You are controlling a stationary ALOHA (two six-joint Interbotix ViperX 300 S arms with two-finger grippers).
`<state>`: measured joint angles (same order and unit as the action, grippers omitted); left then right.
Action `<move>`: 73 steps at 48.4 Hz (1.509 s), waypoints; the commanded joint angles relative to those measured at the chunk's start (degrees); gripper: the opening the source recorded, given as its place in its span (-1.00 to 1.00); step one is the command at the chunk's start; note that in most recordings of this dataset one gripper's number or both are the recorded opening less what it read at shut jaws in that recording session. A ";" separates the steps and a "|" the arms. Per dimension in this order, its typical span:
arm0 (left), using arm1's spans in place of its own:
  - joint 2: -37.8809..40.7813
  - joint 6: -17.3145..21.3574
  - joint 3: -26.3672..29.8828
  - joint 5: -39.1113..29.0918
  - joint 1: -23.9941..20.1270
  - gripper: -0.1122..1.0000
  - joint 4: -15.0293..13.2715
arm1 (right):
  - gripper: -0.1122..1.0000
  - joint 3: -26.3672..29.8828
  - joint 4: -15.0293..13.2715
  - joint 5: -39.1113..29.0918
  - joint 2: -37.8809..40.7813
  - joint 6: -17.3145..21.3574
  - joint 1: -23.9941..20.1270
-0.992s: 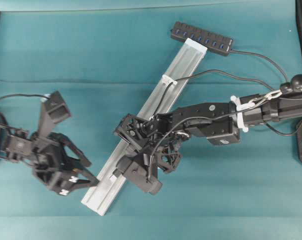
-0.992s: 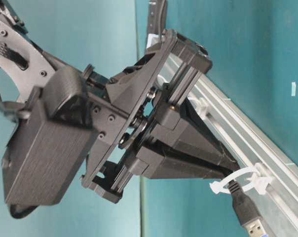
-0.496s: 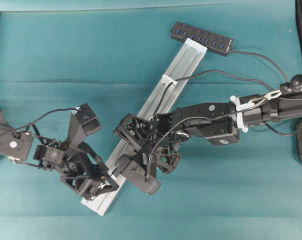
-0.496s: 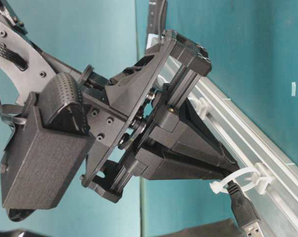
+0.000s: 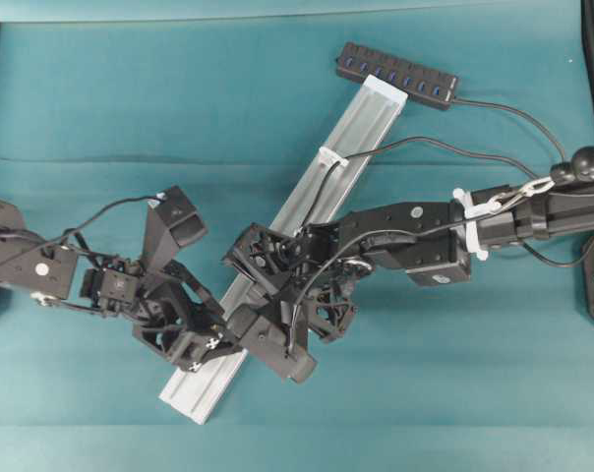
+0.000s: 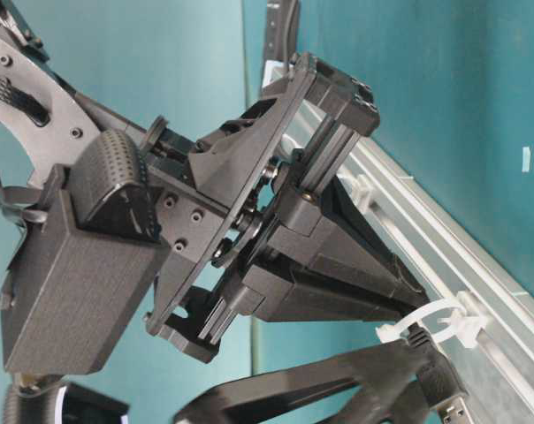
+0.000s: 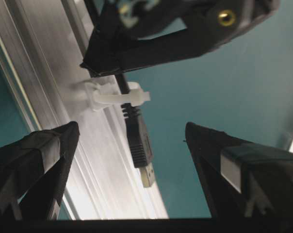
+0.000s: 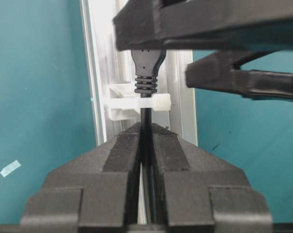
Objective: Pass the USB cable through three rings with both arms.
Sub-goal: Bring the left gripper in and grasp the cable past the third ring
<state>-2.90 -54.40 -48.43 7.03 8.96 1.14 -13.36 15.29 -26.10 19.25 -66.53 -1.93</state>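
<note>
Teal worktop (image 5: 100,98) is carrying the long silver aluminium rail (image 5: 361,128), lying diagonally. Right pincer (image 8: 146,138) is pinching the thin black USB cable (image 8: 146,114) just behind a translucent white plastic ring (image 7: 118,97), probably holding the plug through for a handover. Left pincer (image 7: 132,160) is spread wide, fingers flanking the small black plug (image 7: 139,145) hanging past the ring, likely lining up to take it. Farthest ring (image 5: 331,157) is already carrying cable.
</note>
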 commanded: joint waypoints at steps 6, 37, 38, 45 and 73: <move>1.58 0.09 1.76 2.90 0.26 0.91 0.18 | -0.68 0.53 0.26 0.18 0.09 0.35 -0.44; 2.20 0.09 1.23 3.16 1.93 0.86 0.18 | -0.68 0.44 0.18 0.18 0.09 0.35 -0.09; 2.29 0.09 1.23 3.16 1.93 0.86 0.18 | -0.68 0.44 0.18 0.18 0.09 0.35 -0.09; 2.46 0.26 1.41 3.16 1.93 0.73 0.18 | -0.68 0.44 0.26 0.18 0.09 0.35 -0.09; 2.37 -0.09 1.58 4.04 1.93 -0.59 0.18 | -0.68 0.44 0.09 -0.18 -0.09 0.44 -0.09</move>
<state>0.00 -54.67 -47.55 10.02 10.72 1.23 -13.36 15.29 -26.72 19.25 -66.53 -1.85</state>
